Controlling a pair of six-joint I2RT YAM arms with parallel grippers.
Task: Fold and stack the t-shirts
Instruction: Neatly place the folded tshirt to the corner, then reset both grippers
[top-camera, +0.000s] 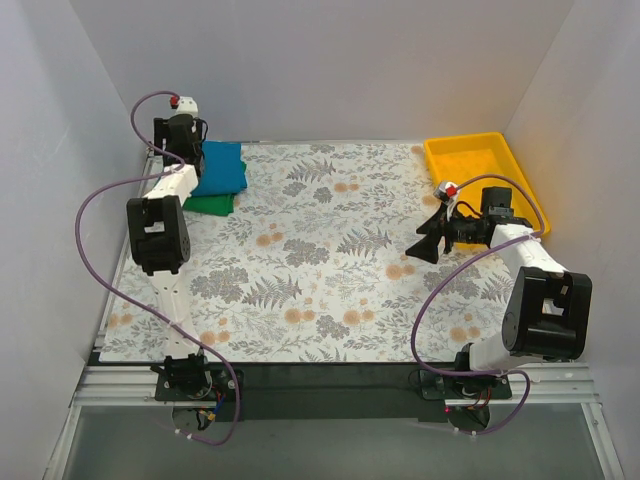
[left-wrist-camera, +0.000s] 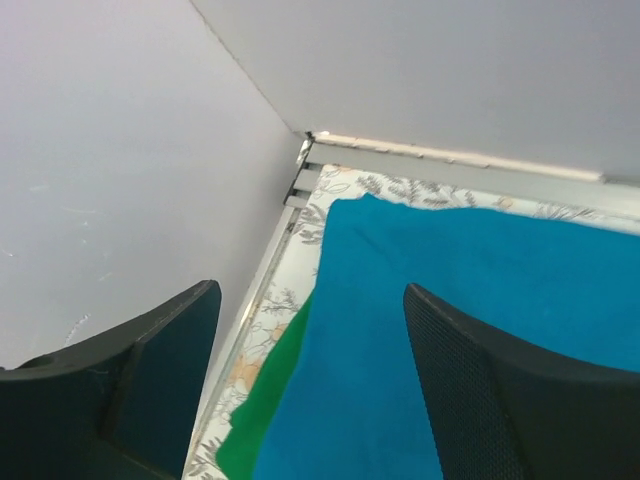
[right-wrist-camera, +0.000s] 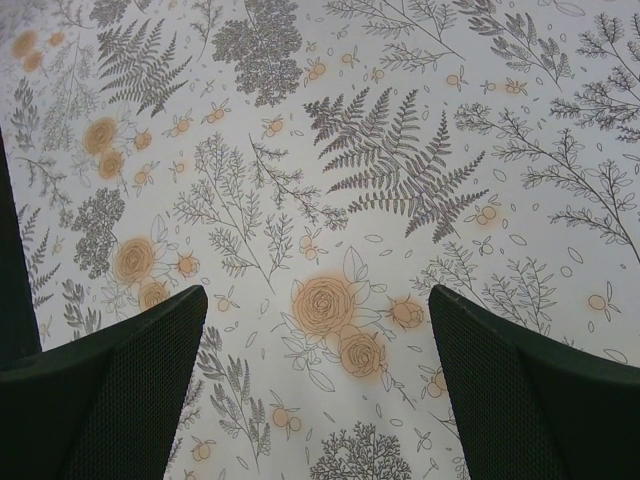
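The teal-blue t-shirt lies folded on top of the folded bright green t-shirt at the far left corner of the floral table. In the left wrist view the teal shirt fills the right side and the green shirt peeks out from under its left edge. My left gripper hovers open and empty above the stack's left edge. My right gripper is open and empty over bare floral cloth on the right side, far from the shirts.
A yellow plastic tray stands at the far right, behind the right arm. White walls close in the table on the left, back and right; the wall corner is close to the left gripper.
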